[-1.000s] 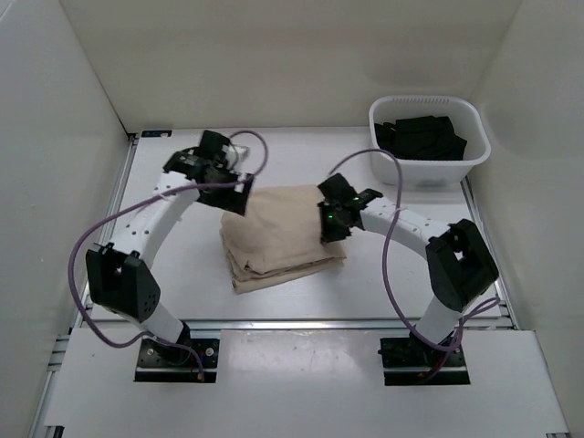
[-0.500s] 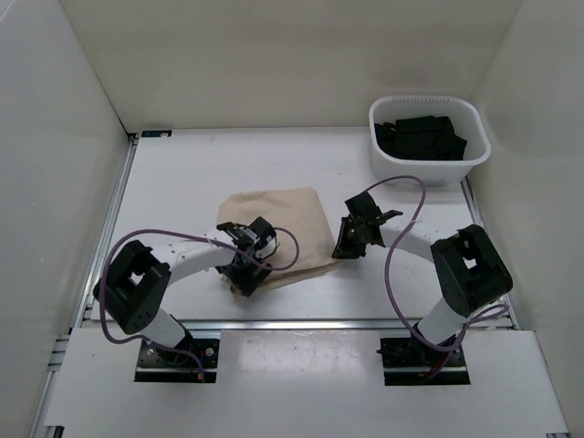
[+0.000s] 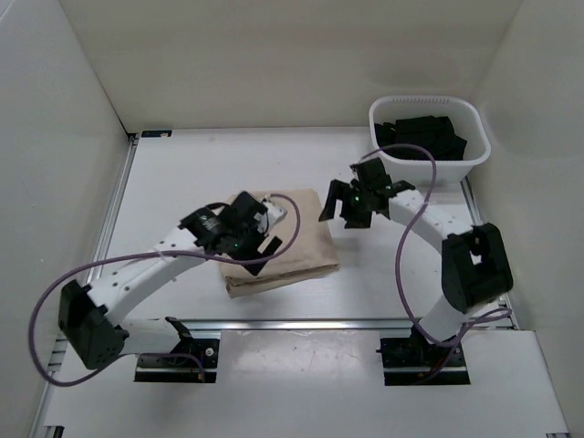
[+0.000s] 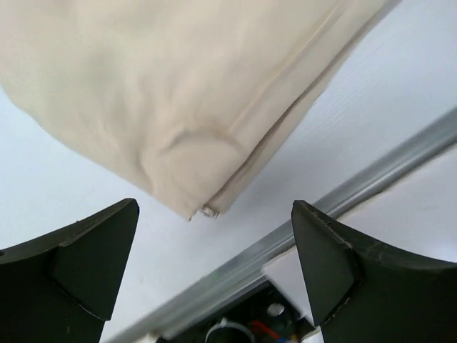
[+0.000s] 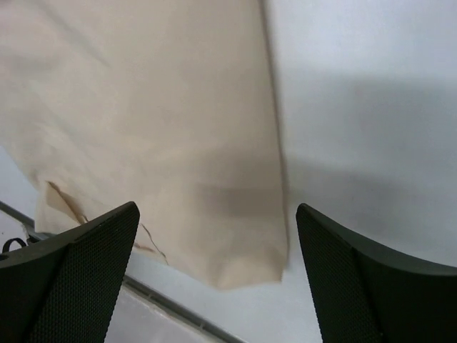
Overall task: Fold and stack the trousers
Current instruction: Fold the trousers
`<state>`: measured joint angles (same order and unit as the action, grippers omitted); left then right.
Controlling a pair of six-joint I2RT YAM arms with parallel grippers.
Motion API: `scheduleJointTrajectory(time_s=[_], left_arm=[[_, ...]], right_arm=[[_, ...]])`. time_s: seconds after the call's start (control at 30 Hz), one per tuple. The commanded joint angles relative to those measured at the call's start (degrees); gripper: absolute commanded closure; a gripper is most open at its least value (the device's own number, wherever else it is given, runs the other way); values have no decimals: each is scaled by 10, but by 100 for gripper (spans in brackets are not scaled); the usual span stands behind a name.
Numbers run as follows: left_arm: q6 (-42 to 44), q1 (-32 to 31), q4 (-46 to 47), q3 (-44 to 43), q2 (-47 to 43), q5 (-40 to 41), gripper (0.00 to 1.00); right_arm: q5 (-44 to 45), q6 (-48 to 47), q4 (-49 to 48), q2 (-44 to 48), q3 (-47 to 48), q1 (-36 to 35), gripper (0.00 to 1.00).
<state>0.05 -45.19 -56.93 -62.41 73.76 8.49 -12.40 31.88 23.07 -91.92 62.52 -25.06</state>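
Note:
The trousers point(image 3: 301, 245) lie as a folded beige bundle in the middle of the table. My left gripper point(image 3: 258, 235) hovers open over the bundle's left part. In the left wrist view a folded corner of the trousers point(image 4: 178, 107) sits just ahead of the left gripper point(image 4: 214, 264), and nothing is between its fingers. My right gripper point(image 3: 345, 215) stands open just off the bundle's back right corner. The right wrist view has the trousers point(image 5: 157, 128) flat below the right gripper point(image 5: 218, 275), whose jaws are wide apart and empty.
A white basket point(image 3: 464, 162) holding black garments point(image 3: 420, 137) stands at the back right. White walls close in the table point(image 3: 182, 173) on three sides. An aluminium rail point(image 4: 343, 194) runs along the near edge, close to the bundle's front.
My right gripper has opened, let go of the trousers' right edge and drawn back to the right. The left arm has swung from the bundle's front left corner up over its left part.

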Motion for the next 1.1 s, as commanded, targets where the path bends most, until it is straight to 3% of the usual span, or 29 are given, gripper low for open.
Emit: scheduleJointTrajectory(time_s=[0.0,0.1,0.13,0.27,0.43,0.53,0.63,0.67,0.73,0.77,0.83,0.87,0.9,1.0,1.07], left_arm=[[-1,15,-53,-92,-64,-84,0],[-1,148,-37,-98,-53,-151,0],[-1,223,-37,-98,-22,-178,0],[-1,365,1,-76,57,-296,0],[-1,419,52,-19,124,-313,0],[-1,425,62,23,161,-335,0],[-1,419,75,54,194,-358,0],[-1,419,81,54,201,-367,0],[-1,414,81,54,220,-380,13],[-1,414,81,54,226,-387,20],[-1,414,81,47,236,-387,36],[-1,421,81,47,243,-393,38],[-1,421,81,41,243,-393,38],[-1,456,66,23,227,-393,12],[-1,485,53,10,215,-393,3]], right_arm=[[-56,-62,26,-83,89,1,4],[-80,-57,12,-132,128,13,3],[-89,-46,4,-160,133,19,1],[-109,-35,-23,-212,148,19,1],[-145,-30,-38,-230,135,2,4],[-168,-30,-50,-230,107,-12,18],[-180,-7,-84,-230,66,-18,38],[-180,5,-93,-230,57,-18,50],[-180,13,-108,-230,44,-18,63],[-187,13,-114,-236,44,-18,77],[-195,28,-121,-236,44,-18,89],[-195,28,-126,-236,44,-18,94],[-195,36,-126,-236,56,-18,100],[-195,28,-103,-230,130,-18,100],[-168,8,-28,-238,199,-18,100]])
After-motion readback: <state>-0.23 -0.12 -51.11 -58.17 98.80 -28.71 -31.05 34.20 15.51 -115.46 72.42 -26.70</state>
